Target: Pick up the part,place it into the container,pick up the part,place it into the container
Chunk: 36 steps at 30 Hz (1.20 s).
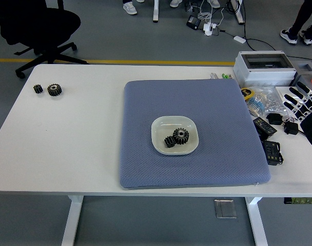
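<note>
Inside the white dish (161, 126) on the blue mat (217, 133), lying touching: two black gears (176, 137); hovering at the table's right edge, right hand (301, 105), fingers spread, grasping nothing.

This looks like a robotics lab or workshop. A white desk (69, 148) stands on a grey floor marked with a yellow line (115, 62), with a black office chair (38, 25) behind it. A grey electrical box (264, 69), power adapters (266, 138) and floor cables (212, 23) lie around.
</note>
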Tool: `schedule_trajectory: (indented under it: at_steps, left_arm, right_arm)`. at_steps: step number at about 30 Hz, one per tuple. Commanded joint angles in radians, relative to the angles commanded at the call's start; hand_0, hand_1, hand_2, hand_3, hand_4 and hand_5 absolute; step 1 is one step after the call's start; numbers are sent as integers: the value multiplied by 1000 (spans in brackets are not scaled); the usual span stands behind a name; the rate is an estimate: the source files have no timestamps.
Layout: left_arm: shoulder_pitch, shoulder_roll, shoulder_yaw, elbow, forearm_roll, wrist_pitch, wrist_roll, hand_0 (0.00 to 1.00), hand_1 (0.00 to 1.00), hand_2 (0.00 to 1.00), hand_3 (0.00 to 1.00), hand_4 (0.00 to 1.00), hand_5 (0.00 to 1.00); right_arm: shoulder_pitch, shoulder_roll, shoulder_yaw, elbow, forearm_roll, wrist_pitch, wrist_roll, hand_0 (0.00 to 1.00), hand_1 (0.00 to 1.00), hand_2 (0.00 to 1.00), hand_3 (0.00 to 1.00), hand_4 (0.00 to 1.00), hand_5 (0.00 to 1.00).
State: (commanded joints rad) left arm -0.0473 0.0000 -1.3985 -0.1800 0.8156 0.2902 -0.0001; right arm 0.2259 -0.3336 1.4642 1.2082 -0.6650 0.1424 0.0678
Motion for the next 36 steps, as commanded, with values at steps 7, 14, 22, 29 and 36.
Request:
schedule_trajectory:
  at_steps: [7,14,22,29,36]
  left_arm:
    - [-1,0,4,0,-4,1,1,688,699,776,670,766,662]
    - [1,0,8,0,-8,2,1,688,697,776,669,764,662]
    - [0,0,7,0,-7,1,0,688,696,775,667,764,662]
    - [-3,0,6,0,-3,0,0,688,696,775,667,765,662]
    - [-5,0,7,0,-3,0,0,688,697,776,667,764,661]
  right_arm:
    - [1,2,-6,-2,5,0,-1,947,843,863,873,998,998]
    - [-2,3,-8,-1,7,0,0,946,843,863,872,998,998]
    - [1,1,-5,2,9,1,1,946,843,863,872,998,998]
    - [3,0,-3,2,9,1,2,945,843,861,871,998,998]
    - [3,-1,-6,0,9,0,5,942,841,857,866,998,998]
